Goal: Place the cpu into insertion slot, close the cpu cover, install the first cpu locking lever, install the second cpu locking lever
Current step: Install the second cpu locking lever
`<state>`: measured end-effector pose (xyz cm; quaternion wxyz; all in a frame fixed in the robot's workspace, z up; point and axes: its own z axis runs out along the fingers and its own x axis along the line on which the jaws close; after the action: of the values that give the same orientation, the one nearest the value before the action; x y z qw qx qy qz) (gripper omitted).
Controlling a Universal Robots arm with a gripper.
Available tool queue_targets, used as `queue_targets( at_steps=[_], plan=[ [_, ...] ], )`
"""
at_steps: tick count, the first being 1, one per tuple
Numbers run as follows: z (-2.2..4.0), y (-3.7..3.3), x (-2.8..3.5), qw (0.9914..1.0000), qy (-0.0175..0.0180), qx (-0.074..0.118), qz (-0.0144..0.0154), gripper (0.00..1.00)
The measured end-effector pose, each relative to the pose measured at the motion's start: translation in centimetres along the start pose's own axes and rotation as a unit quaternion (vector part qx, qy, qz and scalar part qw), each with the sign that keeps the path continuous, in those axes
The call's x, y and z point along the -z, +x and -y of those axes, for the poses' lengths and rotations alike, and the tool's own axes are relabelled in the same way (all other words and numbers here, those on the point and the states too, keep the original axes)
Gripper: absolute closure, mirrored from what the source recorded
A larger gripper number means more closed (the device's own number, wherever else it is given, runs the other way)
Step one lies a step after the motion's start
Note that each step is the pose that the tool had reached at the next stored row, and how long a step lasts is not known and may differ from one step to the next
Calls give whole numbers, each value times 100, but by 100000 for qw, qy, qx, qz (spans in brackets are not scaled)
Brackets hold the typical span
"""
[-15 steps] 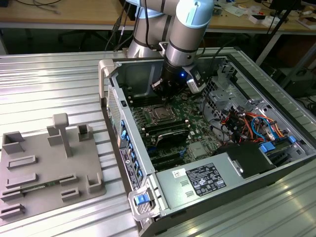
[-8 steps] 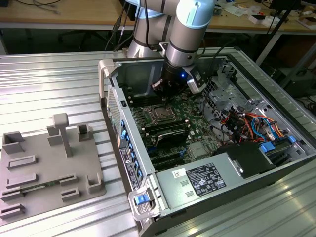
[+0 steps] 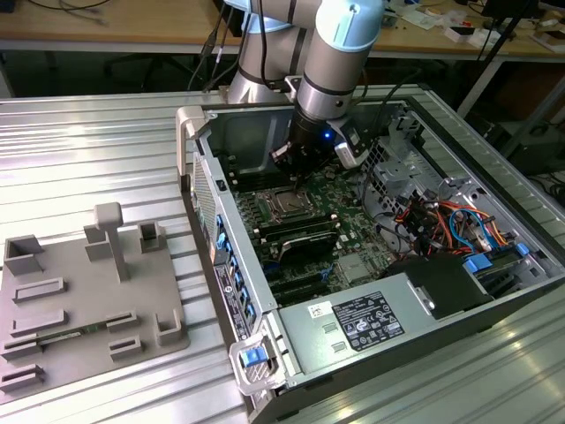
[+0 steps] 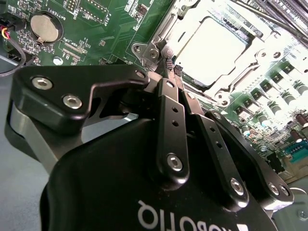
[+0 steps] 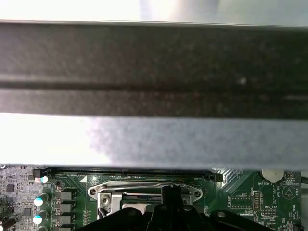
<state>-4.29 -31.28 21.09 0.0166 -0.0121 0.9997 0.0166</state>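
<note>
Cpu (image 4: pixel 211 50) seated in the insertion slot (image 3: pixel 287 202) on the green board, cpu cover (image 4: pixel 246 44) lying flat around it. Just above its corner — gripper (image 4: pixel 172 67), fingertips pressed together, nothing visibly held — inside the open computer case (image 3: pixel 494 305).

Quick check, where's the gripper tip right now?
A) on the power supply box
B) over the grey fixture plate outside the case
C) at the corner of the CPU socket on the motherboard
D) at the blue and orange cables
C: in the second wrist view the gripper has its fingertips together at the corner of the cpu cover, which lies flat over the cpu.
</note>
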Motion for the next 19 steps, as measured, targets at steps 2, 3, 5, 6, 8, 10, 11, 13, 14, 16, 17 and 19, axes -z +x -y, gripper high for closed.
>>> queue_targets(
  at_steps=[2, 3, 5, 6, 8, 10, 11, 13, 14, 16, 17, 19],
  plan=[
    [3, 0, 0, 100000, -1, 6, 0, 89],
    [7, 0, 1, 100000, 3, 9, -4, 89],
    [18, 1, 1, 100000, 0, 0, 0, 89],
    [25, 1, 1, 100000, 1, 4, -2, 89],
    [31, 1, 1, 100000, -3, 0, 2, 89],
    [33, 1, 1, 100000, -3, -9, 5, 89],
    [34, 1, 1, 100000, -1, -10, 4, 89],
    [34, 1, 1, 100000, 1, 0, -1, 89],
    [35, 1, 1, 100000, -1, -1, 0, 89],
    [35, 1, 1, 100000, 3, -2, -1, 89],
    [35, 1, 1, 100000, 2, -3, 0, 89],
    [35, 1, 1, 100000, 1, 1, 0, 89]
  ],
)
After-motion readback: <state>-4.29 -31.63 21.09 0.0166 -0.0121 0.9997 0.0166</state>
